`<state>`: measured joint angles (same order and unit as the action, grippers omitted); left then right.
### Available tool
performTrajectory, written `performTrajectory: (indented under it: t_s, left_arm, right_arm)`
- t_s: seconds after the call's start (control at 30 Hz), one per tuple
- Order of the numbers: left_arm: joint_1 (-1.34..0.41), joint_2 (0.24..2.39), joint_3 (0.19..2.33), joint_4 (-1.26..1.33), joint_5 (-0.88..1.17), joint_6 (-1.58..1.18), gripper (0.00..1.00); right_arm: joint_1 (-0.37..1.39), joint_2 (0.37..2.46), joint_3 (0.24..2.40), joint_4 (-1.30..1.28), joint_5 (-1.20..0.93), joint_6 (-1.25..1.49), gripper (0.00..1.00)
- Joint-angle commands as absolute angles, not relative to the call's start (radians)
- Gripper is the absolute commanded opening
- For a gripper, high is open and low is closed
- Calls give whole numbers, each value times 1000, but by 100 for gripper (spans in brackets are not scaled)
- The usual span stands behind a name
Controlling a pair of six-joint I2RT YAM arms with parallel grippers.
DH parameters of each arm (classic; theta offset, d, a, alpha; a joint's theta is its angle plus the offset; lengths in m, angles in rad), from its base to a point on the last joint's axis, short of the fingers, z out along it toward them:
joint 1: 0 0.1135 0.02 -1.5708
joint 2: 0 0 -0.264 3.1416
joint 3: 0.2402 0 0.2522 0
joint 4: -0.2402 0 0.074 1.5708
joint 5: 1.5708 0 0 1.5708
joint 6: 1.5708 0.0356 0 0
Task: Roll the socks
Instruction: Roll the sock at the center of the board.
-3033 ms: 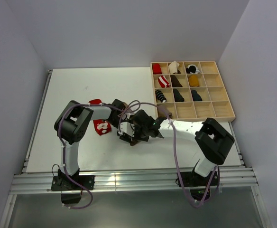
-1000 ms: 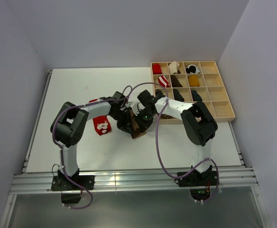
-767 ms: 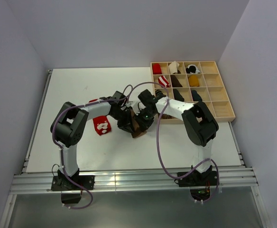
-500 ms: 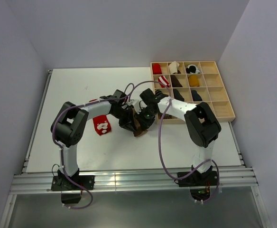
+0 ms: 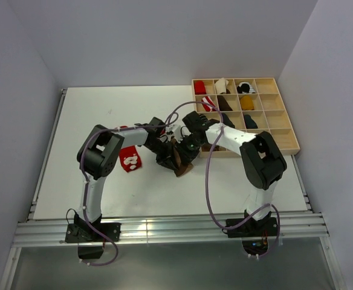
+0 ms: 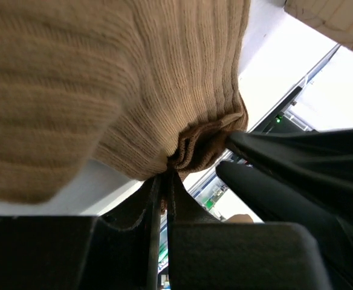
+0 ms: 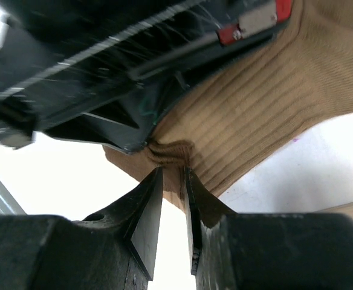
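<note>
Pinching left fingers: a bunched fold of the tan-brown ribbed fabric sock pair is clamped between them, with the gap nearly closed.
Right fingers: set narrow, at the same sock pair, with nothing held between the two tips.
Meeting point: both sets of fingers are brought together on the sock pair from opposite sides; the left fingers are seen farther from the pale wooden grid tray than the right fingers.
Tan-brown sock pair: gathered in a lump on the white surface, just off the tray's near left corner.
Bright red fabric sock pair with white marks: laid on the surface well to the left of the tray, beyond the tan-brown pair and beside the left arm; it is touched by no fingers.
Tray contents: small rolled sock bundles are seen in several compartments on the tray's left and middle columns.
Wrist views: each picture shows only part of the ribbed fabric, so the rest of the sock pair's shape cannot be told there.
</note>
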<state>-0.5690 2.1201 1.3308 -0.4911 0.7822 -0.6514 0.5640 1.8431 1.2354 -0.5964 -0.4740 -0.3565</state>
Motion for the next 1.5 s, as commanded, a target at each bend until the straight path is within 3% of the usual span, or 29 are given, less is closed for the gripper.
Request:
performTrajectory:
  t_s: [0.0,0.37,0.53,0.83,1.07,1.47]
  left_arm:
    - [-572,2160,1365,-512,790,-660,4]
    - [-522,2157,1351,-601,798,-635,4]
    - [-517,2175,1394,-712,784,-578,6]
    - [-512,2146,1359,-718,827,-577,9]
    - [-512,2126,1345,-716,833,-574,10]
    - [-514,2109,1313,-701,850,-572,11]
  right_arm:
    - [551,1770,1223,-537,-503,-348,29]
    - [502,1556,1108,-459,-491,-498,31]
    - [506,1416,959,-422,-497,-723,40]
    - [679,1266,721,-247,-362,-902,47]
    - [833,1302,628,-88,-235,-957,49]
    - [920,1394,624,-5,-172,-1025,49]
